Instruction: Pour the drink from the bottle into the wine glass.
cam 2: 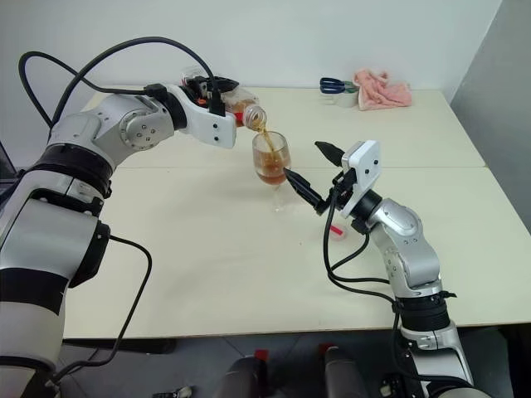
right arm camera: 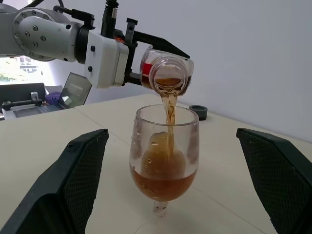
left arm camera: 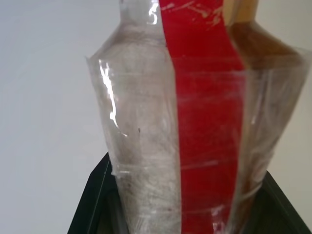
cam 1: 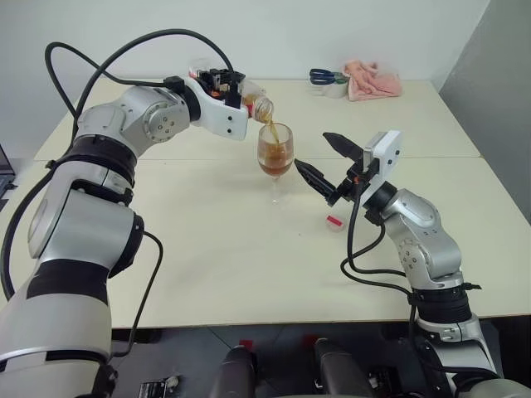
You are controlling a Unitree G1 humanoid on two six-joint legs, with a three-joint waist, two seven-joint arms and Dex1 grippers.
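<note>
While our right tool (cam 1: 322,159) waits wide open beside the wine glass (cam 1: 275,152) on the tabletop (cam 1: 207,240), our left tool (cam 1: 222,87) clamps the tilted bottle (cam 1: 255,103), streaming the drink (right arm camera: 169,108) into it; further tilt could overfill the bowl.

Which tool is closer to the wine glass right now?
Right. The right tool stands open just beside the wine glass, not touching it. The left tool is up behind it, shut on the bottle tipped over the rim.
</note>
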